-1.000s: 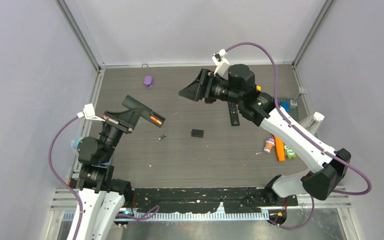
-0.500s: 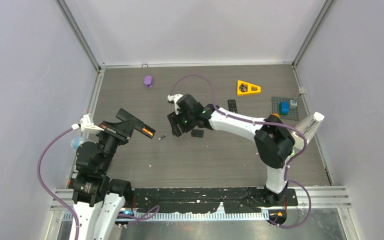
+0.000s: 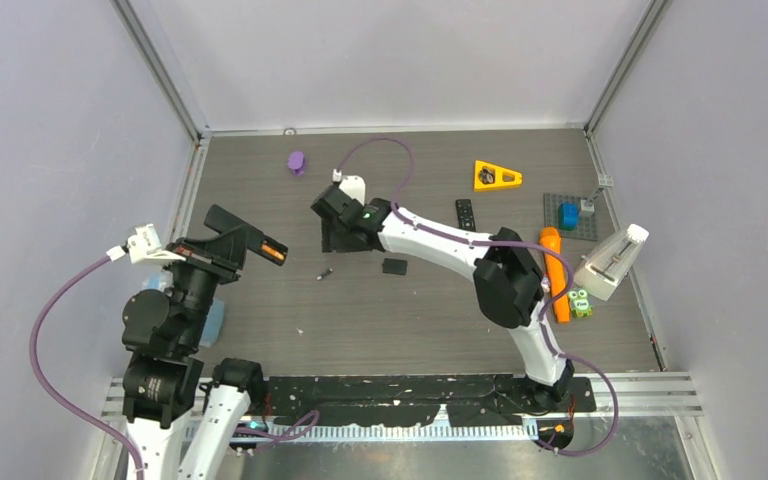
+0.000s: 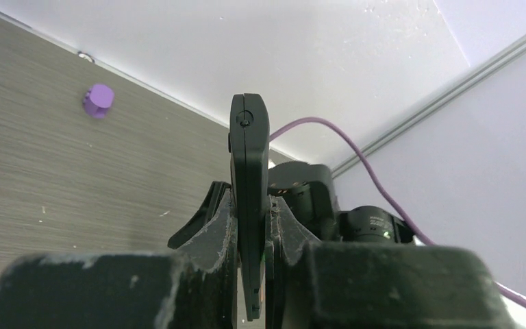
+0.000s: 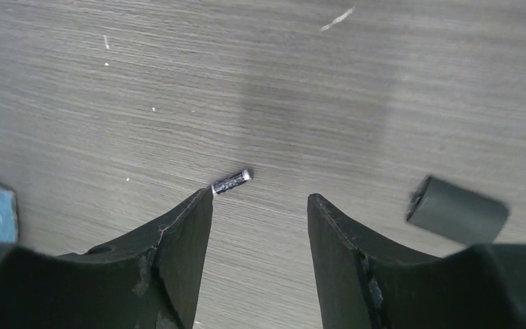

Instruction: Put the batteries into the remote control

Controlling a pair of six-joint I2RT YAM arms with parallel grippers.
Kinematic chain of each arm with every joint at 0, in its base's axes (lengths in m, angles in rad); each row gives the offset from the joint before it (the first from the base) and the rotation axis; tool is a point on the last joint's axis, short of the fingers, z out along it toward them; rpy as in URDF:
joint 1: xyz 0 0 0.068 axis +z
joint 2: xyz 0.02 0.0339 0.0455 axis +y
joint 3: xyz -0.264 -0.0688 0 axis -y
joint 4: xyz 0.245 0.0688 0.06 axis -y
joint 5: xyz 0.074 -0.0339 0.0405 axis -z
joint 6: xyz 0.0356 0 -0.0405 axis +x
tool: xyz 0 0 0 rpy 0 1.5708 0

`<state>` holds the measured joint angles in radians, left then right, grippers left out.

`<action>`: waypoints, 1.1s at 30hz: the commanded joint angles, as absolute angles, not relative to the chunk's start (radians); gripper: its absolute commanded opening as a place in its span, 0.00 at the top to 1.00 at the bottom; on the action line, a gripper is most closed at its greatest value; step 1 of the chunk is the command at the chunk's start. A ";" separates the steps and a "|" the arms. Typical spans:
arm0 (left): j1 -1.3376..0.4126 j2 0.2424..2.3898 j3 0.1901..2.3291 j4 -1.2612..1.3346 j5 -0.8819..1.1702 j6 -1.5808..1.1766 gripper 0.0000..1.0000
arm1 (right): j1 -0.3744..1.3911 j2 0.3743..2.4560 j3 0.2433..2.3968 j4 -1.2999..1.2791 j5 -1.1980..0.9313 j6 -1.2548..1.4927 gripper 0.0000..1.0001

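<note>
A grey battery (image 5: pixel 231 182) lies loose near the middle of the table (image 3: pixel 290 320), left of a small black cover (image 3: pixel 394 266). In the right wrist view its silver tip points up and right. Its dark end lies right at the tip of one finger (image 5: pixel 185 226); I cannot tell whether they touch. The right gripper (image 5: pixel 260 199) hangs low over it, jaws about half open with nothing between them. The cover lies beside the other finger, apart from it.

The remote (image 4: pixel 248 171) is off the table, clamped edge-on in the left gripper (image 4: pixel 250 212), whose jaws are closed tight on it. From above, an orange battery (image 3: pixel 273 250) shows in the remote's outer end, which points toward the right gripper.

Farther out, a second remote (image 3: pixel 465 213) lies just beyond the right arm. A purple piece (image 3: pixel 297 161) and a yellow wedge (image 3: pixel 496 176) sit near the back. A grey plate (image 3: pixel 552 205) with a blue block (image 3: pixel 568 215), an orange stick (image 3: pixel 554 270) and a green toy (image 3: pixel 580 300) are at the right.
</note>
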<state>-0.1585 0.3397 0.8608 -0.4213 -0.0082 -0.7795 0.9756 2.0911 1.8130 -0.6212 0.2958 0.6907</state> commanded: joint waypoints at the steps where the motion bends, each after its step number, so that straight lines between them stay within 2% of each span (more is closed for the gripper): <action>1: -0.154 0.337 0.913 -0.425 -0.072 -0.739 1.00 | 1.019 2.168 1.882 -0.731 0.378 0.965 0.42; 10: -0.154 0.295 0.934 -0.475 -0.083 -0.739 1.00 | 1.073 2.337 2.091 -0.858 0.470 1.162 0.46; 17: -0.153 0.263 0.936 -0.514 -0.110 -0.733 1.00 | 1.078 2.414 2.163 -0.865 0.483 1.181 0.52; 29: -0.153 0.252 0.930 -0.481 -0.178 -0.713 1.00 | 1.106 2.459 2.152 -0.886 0.497 1.090 0.54; 33: -0.153 0.246 0.929 -0.486 -0.178 -0.712 1.00 | 1.107 2.461 2.147 -0.898 0.496 1.074 0.59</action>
